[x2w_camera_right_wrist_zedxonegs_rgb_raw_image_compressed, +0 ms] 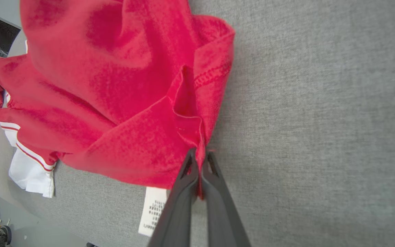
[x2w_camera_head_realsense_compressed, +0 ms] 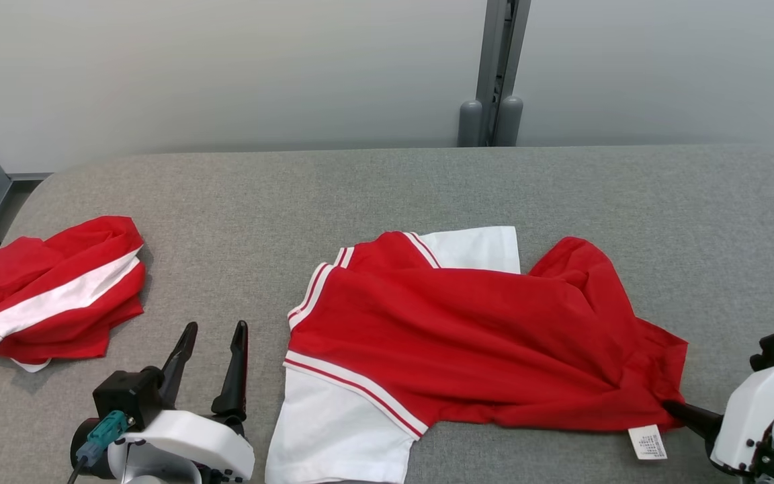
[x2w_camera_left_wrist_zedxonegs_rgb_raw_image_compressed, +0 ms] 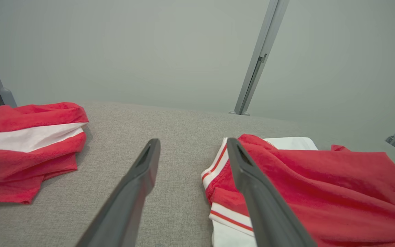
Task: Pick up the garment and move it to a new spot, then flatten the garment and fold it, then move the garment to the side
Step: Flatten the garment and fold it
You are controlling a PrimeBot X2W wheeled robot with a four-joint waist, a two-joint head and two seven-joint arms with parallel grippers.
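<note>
Right fingers (x2w_camera_right_wrist_zedxonegs_rgb_raw_image_compressed: 183, 199) pinching garment (x2w_camera_head_realsense_compressed: 467, 336), left fingers (x2w_camera_head_realsense_compressed: 234, 370) apart

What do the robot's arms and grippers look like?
The left gripper and right gripper each have two long dark grey jaws, a black block and a white moulded shell with small dark screws. A teal connector with a dark cable sits on the left.

A crumpled red-and-white cloth bundle (x2w_camera_head_realsense_compressed: 54, 289) is lying on the grey fabric counter (x2w_camera_head_realsense_compressed: 387, 188), a grey metal post (x2w_camera_head_realsense_compressed: 498, 74) standing behind.
</note>
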